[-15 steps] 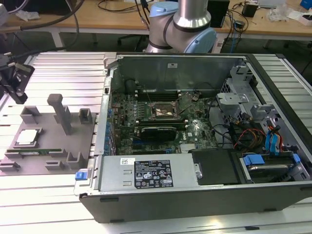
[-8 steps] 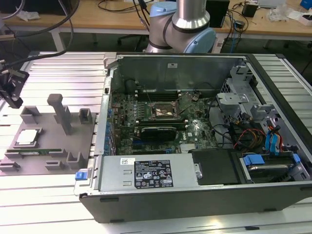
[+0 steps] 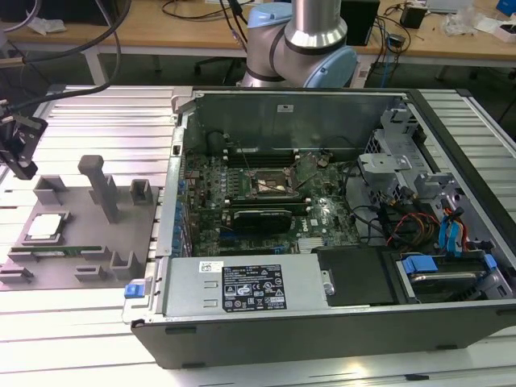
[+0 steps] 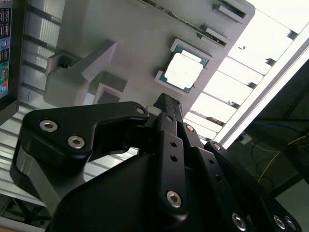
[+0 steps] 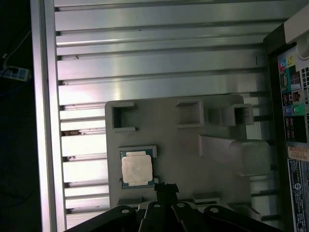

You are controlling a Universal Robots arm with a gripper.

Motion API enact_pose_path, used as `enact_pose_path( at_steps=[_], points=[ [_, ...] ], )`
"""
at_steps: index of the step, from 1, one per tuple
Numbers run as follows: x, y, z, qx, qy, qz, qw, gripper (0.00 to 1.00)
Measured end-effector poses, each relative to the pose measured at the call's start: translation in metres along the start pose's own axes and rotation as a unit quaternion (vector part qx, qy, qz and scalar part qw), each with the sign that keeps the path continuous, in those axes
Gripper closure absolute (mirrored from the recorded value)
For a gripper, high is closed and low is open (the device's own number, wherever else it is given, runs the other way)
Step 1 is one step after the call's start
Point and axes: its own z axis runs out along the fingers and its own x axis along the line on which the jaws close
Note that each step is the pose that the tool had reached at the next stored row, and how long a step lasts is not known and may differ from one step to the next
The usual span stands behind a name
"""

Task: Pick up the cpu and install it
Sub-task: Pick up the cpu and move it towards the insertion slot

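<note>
Where the cpu (image 3: 44, 227) lies: flat in a shallow square pocket of the grey holder plate (image 3: 81, 230), with its silvery top turned upward.
Cpu in the wrist views: in the first wrist view the cpu (image 5: 137, 171) sits square between low raised corners of the holder plate (image 5: 178, 159). In the second wrist view the cpu (image 4: 184, 71) shines pale and a thin green border shows around the metal top.
Contact: nothing touches the cpu, and it is not yet picked up.
Gripper: the black gripper (image 3: 18, 149) hangs above the holder plate on the side of the cpu pocket, apart from the plate's surface. In the first wrist view the gripper (image 5: 166, 187) shows just beside the pocket.
Gripper state: it is shut. The cpu is not in its hold.
Memory stick: the long thin green memory stick (image 3: 56, 251) lies in a slot of the holder plate, just beside the cpu pocket.
Post: a tall grey post (image 3: 101, 185) stands on the holder plate near its middle, slightly leaning.
Table: the holder plate rests on a table (image 3: 97, 121) of aluminium slats.
Computer case: the open computer case (image 3: 322, 330) lies just beside the holder plate, on the exterior view's right.
Motherboard: the motherboard (image 3: 322, 218) is inside the case. Its dark metal-framed socket (image 3: 270, 184) is well apart from the holder plate.
Robot arm: the robot arm (image 3: 306, 40) rises behind the case, far from the holder plate.
</note>
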Motion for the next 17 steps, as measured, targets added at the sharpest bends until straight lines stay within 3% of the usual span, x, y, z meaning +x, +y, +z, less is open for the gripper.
enact_pose_path(
  at_steps=[8, 17],
  points=[
    [0.0009, -0.0001, 0.0011, -0.0001, -0.0001, 0.0, 1.0, 0.89],
    [0.0101, -0.0057, 0.0158, -0.0001, -0.0002, 0.0, 1.0, 0.89]
  ],
)
